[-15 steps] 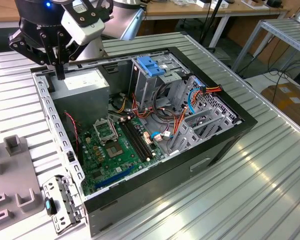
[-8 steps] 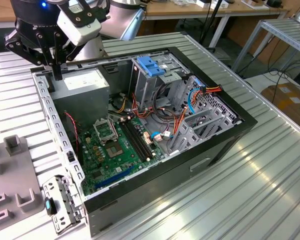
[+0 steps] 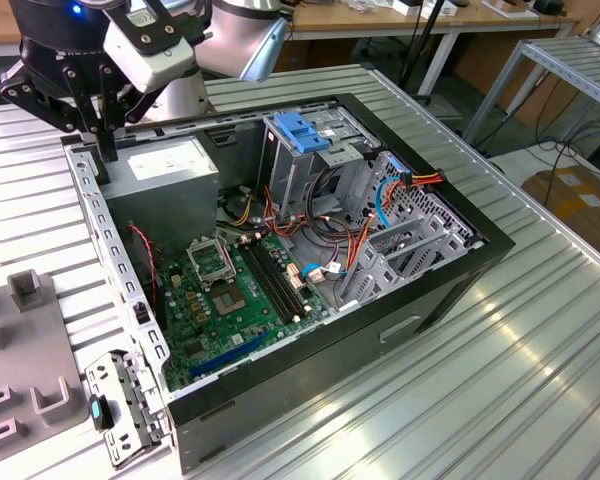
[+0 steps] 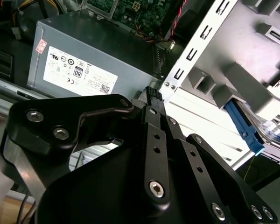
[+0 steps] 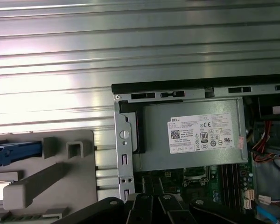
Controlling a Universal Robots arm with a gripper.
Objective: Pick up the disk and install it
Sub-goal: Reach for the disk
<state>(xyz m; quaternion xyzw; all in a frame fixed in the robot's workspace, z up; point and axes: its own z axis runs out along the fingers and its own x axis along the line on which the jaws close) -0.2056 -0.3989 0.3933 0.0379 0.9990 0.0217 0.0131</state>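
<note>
Empty fingers [image 4: 151,93] pressed together, over case [image 5: 119,100] corner beside power supply [image 5: 154,140]. Well apart from fingers: disk [image 5: 11,154] in grey fixture [image 5: 60,179] on desk [image 5: 130,46]. Judged rigid, dense, shock-sensitive; grip across blue side rails [image 4: 245,127].

The gripper [image 4: 151,93] is matte black. It is made of flat link bars [image 4: 156,154] that become narrow toward the tip, where the pad [image 4: 150,91] has a ribbed surface. Round silver screws [image 4: 156,189] with hex sockets sit at the joints of the bars. In the exterior view, a light grey box [image 3: 158,45] with black parts is mounted just behind the tool, and a small blue light [image 3: 76,10] glows beside it. Further behind, the arm [image 3: 235,35] is a silver-grey tube with a pale blue cap [image 3: 268,45].
</note>
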